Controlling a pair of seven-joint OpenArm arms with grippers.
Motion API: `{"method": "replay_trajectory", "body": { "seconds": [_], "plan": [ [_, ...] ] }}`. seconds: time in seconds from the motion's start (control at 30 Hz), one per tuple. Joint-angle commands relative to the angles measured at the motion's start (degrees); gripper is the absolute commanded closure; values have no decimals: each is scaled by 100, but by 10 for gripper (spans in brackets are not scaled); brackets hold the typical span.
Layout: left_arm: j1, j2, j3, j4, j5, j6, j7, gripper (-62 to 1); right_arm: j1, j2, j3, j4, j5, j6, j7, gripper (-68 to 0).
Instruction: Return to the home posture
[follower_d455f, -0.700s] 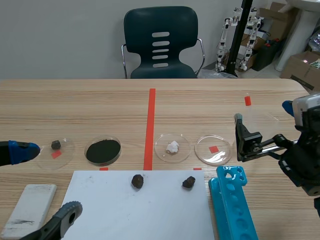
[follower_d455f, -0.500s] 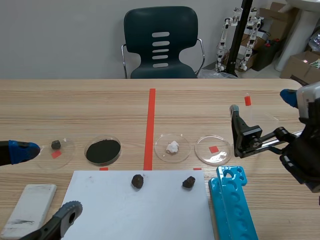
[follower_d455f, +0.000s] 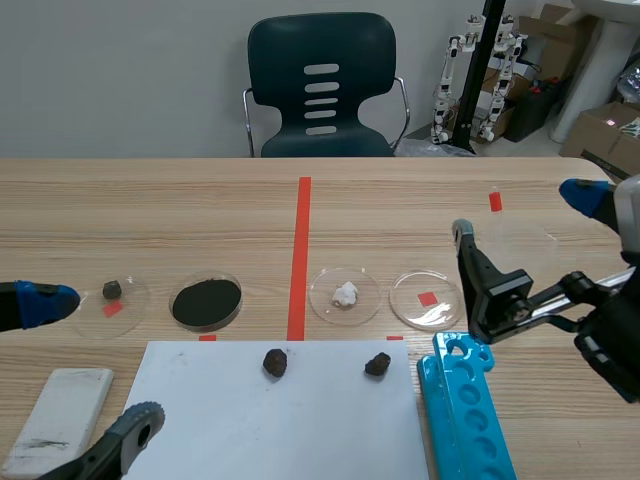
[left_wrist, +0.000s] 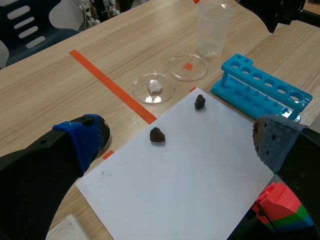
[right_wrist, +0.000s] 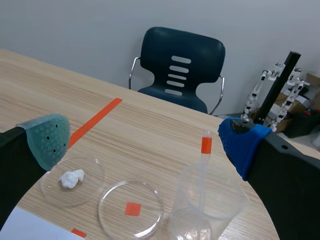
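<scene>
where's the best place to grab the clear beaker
Probably take the clear beaker by its side wall, mid-height, coming in level from the robot's side. It stands upright, round and open-topped, just ahead of the open right gripper, whose fingers spread wider than it.

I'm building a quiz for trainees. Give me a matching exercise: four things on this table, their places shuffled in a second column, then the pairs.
1 white lump
2 black powder
3 dark stones
4 blue rack

a on the white sheet
b in the dish right of the tape line
c right of the sheet
d in the dish left of the line

Pairs: 1-b, 2-d, 3-a, 4-c.
</scene>
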Motion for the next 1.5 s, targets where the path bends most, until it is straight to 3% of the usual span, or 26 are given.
{"method": "replay_trajectory", "body": {
  "seconds": [0.0,0.43,0.6,0.93,1.47],
  "plan": [
    [-17,15,17,59,-61,11,-96,-622,-129,98,74,319,57,-37,101,-621],
    [-17,15,17,59,-61,11,-96,-622,-1663,632,74,2002,44,9,90,-621],
    [-17,15,17,59,-59,11,-96,-622,-2221,632,74,2037,-503,487,249,-621],
    [-17,15,17,59,-59,11,-94,-622,-3045,632,81,2037,-848,590,610,-621],
    [-17,15,17,59,-59,11,-94,-622,-3272,632,81,2035,-846,675,487,-621]
  ]
}}
